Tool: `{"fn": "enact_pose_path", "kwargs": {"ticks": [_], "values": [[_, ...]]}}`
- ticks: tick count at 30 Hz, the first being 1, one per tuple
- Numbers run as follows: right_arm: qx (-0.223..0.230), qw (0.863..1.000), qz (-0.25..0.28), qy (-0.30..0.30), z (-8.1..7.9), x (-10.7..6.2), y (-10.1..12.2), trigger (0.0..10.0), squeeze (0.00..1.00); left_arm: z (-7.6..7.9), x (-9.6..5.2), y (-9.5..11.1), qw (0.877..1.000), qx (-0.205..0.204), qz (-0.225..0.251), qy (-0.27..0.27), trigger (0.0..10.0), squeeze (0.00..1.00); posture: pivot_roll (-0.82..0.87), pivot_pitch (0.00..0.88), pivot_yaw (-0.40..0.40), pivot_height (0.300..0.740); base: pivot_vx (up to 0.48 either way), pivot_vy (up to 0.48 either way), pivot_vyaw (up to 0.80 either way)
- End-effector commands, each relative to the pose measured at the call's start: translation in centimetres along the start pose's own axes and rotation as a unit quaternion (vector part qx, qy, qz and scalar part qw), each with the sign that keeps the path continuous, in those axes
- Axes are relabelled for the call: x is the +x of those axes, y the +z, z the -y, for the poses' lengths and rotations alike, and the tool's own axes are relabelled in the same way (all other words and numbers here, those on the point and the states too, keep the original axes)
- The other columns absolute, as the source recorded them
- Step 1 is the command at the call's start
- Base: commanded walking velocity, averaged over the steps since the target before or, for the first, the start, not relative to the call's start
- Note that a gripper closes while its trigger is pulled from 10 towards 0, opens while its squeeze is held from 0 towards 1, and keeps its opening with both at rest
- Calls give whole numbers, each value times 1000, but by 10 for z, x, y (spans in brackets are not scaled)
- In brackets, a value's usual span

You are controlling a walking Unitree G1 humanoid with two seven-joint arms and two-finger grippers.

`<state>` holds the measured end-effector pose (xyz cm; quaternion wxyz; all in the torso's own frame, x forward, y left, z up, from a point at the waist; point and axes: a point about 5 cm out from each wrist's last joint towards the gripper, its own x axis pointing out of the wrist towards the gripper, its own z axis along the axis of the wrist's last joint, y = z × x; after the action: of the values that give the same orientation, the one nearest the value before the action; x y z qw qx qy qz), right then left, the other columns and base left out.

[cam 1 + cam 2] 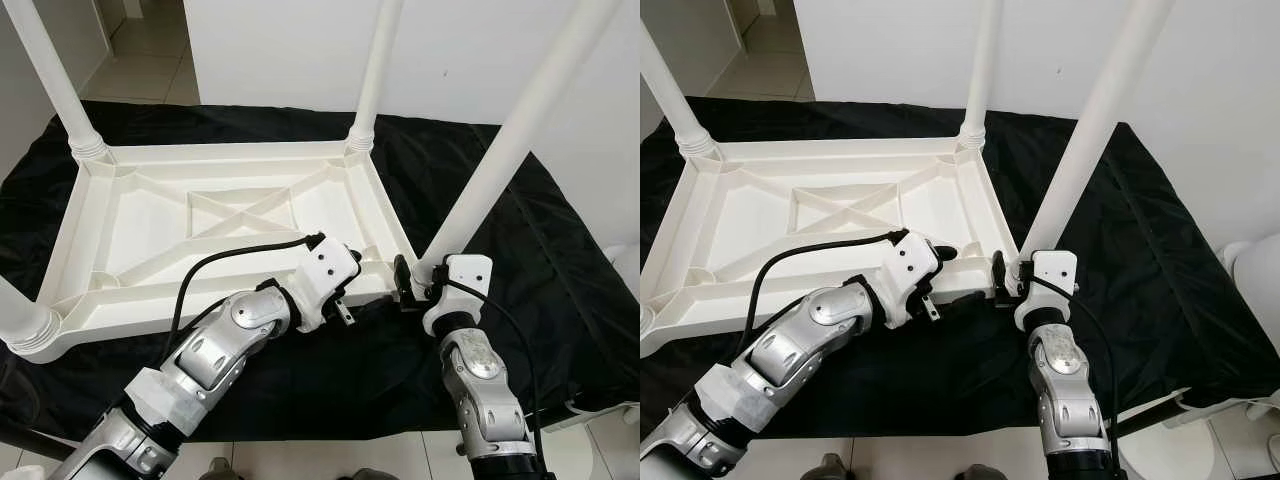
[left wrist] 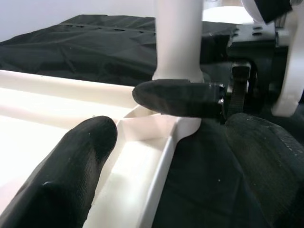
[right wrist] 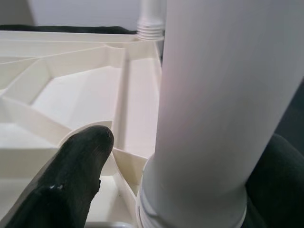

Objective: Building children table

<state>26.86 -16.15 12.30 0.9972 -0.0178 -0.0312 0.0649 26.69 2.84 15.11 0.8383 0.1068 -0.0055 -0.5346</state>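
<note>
Black cloth (image 1: 520, 230) under upturned table (image 1: 200, 215)

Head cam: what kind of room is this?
Probably a room in a home, with assembly done on a raised work table. Cues: pale floor tiles, a plain white wall, and a black cloth spread out under the upturned white plastic table with its legs up.

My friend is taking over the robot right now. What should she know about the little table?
Right gripper: fingers either side of the near-right leg at its base; grip unclear.
Left gripper: open, at the tabletop's near edge beside that corner.
The tabletop lies upside down on a black cloth.
Done: legs stand in all four corners.
Left: check the near-right leg is tight, then turn the table over.
</note>
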Motion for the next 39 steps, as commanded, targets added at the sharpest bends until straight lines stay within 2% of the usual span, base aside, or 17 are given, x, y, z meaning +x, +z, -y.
{"fn": "enact_pose_path", "kwargs": {"ticks": [1,9,20,21,22,23,25,26,29,30,31,32,37,38,39], "values": [[0,1000,2,30,1,1,-1,10000,0,10,0,0,997,7,2,-71,10000,0,2,0,-42,740,0,0,0],[-42,992,-2,121,7,9,-1,10000,0,10,2,1,997,7,-3,-76,10000,0,18,0,-50,740,0,0,0],[-72,984,-23,160,15,16,-6,10000,0,12,1,1,997,3,-5,-76,10000,0,29,0,-58,740,0,0,0],[-73,983,-28,165,17,16,-8,8314,0,12,1,1,997,3,-5,-75,10000,0,30,0,-57,740,0,0,0],[-73,983,-28,165,17,16,-8,8314,0,12,1,1,997,3,-5,-75,10000,0,30,0,-57,740,0,0,0],[-76,982,-31,169,19,16,-10,7333,0,12,1,2,997,2,-6,-75,10000,0,27,0,-54,740,0,0,0],[-76,982,-31,169,19,16,-10,7333,0,12,1,2,997,2,-6,-75,10000,0,27,0,-54,740,0,0,0],[-77,982,-33,172,21,16,-11,4863,0,12,1,2,997,2,-6,-75,10000,0,25,0,-51,740,0,0,0],[-79,980,-34,178,22,17,-12,4863,0,12,1,2,997,2,-6,-77,10000,0,24,0,-50,740,0,0,0],[-80,980,-34,180,22,18,-13,2275,0,12,1,2,997,2,-6,-78,10000,0,23,0,-48,740,0,0,0],[-80,980,-34,180,22,18,-13,2275,0,12,1,2,997,2,-6,-78,10000,0,23,0,-48,740,0,0,0],[-79,979,-34,183,23,19,-14,0,0,12,2,3,997,2,-6,-79,10000,0,22,0,-48,740,0,0,0],[-70,978,-43,191,21,16,-19,0,0,12,2,4,997,1,-6,-81,10000,0,23,0,-50,740,0,0,0],[-61,979,-50,186,20,14,-22,10000,0,13,2,4,997,1,-6,-81,10000,0,22,0,-51,740,0,0,0],[-61,979,-50,186,20,14,-22,10000,0,13,2,4,997,1,-6,-81,10000,0,22,0,-51,740,0,0,0]]}}
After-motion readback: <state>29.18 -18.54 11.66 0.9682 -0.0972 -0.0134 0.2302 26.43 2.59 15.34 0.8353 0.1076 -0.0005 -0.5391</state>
